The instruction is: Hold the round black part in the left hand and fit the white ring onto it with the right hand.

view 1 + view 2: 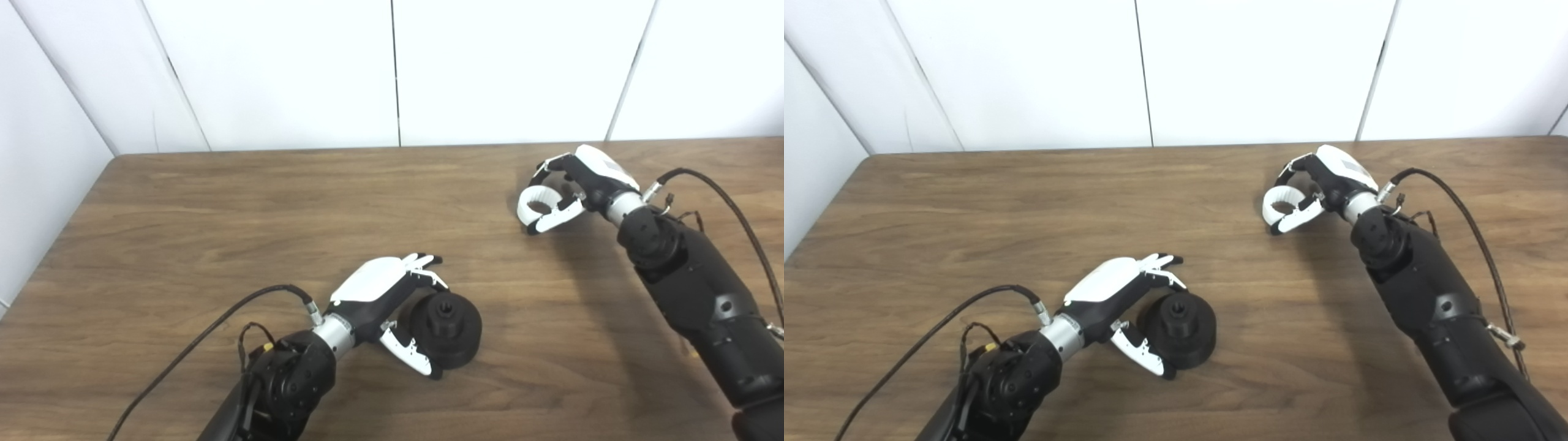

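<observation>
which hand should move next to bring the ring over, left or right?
Right. The right hand already has its fingers around the white ring at the far right of the wooden table. The left hand is curled around the round black part and looks better kept steady.

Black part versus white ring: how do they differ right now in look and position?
The round black part is a solid dark disc with a raised hub; the white ring is an open, thinner hoop. The black part sits near the table's front, cupped by the left hand; the white ring is farther back on the right, with the right hand curled around it. Both are round, each at its own hand, and they are well apart.
</observation>
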Controlling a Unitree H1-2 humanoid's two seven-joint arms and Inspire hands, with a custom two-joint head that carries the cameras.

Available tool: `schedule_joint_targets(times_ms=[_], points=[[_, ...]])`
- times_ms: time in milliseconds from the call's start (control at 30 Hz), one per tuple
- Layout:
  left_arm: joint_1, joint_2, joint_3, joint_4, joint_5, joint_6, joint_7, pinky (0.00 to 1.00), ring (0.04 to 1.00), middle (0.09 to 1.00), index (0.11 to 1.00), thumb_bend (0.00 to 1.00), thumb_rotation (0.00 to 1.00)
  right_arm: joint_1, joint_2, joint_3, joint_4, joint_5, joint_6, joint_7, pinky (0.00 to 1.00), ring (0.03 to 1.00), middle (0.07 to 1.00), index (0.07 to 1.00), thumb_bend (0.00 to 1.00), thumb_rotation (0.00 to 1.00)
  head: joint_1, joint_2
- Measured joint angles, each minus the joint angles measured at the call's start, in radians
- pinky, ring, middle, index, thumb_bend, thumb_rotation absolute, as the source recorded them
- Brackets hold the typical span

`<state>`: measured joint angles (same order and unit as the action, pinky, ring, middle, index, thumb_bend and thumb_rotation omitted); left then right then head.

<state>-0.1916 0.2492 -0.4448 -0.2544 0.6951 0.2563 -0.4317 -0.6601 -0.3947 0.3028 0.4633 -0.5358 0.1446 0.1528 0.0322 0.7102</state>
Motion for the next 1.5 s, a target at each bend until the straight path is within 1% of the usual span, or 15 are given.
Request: schedule_joint_targets(times_ms=[233,367,467,600,800,1033,1100,1300,1500], points=[[0.000,0.000,0.000,0.000,0.000,0.000,0.000,0.95,1.000,0.978,0.632,0.95,0.21,0.000,0.000,0.000,0.000,0.000,0.000,0.000,0.84,0.918,0.839,0.490,0.52,0.15,0.000,0.002],[0.000,0.000,0.000,0.000,0.001,0.000,0.000,0.97,1.000,0.977,0.632,0.95,0.21,0.001,-0.001,0.000,0.000,0.000,-0.004,0.000,0.82,0.909,0.830,0.489,0.52,0.15,0.002,0.003],[0.000,0.000,-0.001,0.000,0.001,0.000,0.000,0.97,1.000,0.977,0.631,0.95,0.21,0.004,-0.004,0.000,-0.001,-0.001,-0.011,0.000,0.81,0.903,0.825,0.489,0.53,0.15,-0.002,0.005],[0.000,0.000,0.000,0.000,0.001,0.000,0.000,0.97,1.000,0.975,0.629,0.96,0.21,0.020,-0.012,0.000,-0.030,-0.001,-0.011,0.002,0.83,0.907,0.825,0.489,0.53,0.15,-0.003,0.005],[0.000,0.000,-0.001,0.000,0.001,-0.001,0.002,0.97,1.000,0.974,0.628,0.95,0.20,0.048,-0.027,-0.004,-0.123,0.000,-0.006,0.033,0.82,0.910,0.824,0.488,0.53,0.15,-0.005,0.005],[0.000,0.000,-0.001,0.000,0.002,-0.001,0.003,0.98,1.000,0.972,0.624,0.95,0.21,0.079,-0.032,-0.031,-0.220,0.008,-0.001,0.045,0.83,0.908,0.814,0.487,0.53,0.15,0.000,0.005],[0.000,-0.001,-0.002,0.000,0.003,-0.001,0.002,0.98,1.000,0.971,0.624,0.95,0.21,0.096,-0.032,-0.037,-0.262,0.011,0.007,0.056,0.84,0.910,0.815,0.487,0.53,0.15,0.002,0.005],[-0.001,-0.001,-0.001,0.000,0.005,0.000,0.000,0.98,1.000,0.965,0.622,0.96,0.20,0.145,-0.032,-0.047,-0.376,0.027,0.038,0.113,0.86,0.912,0.806,0.486,0.53,0.15,0.000,0.008],[-0.002,-0.003,0.000,0.000,0.005,0.003,0.000,0.98,1.000,0.964,0.619,0.96,0.19,0.165,-0.031,-0.052,-0.533,0.045,0.082,0.175,0.87,0.914,0.806,0.487,0.53,0.15,-0.002,0.011]])
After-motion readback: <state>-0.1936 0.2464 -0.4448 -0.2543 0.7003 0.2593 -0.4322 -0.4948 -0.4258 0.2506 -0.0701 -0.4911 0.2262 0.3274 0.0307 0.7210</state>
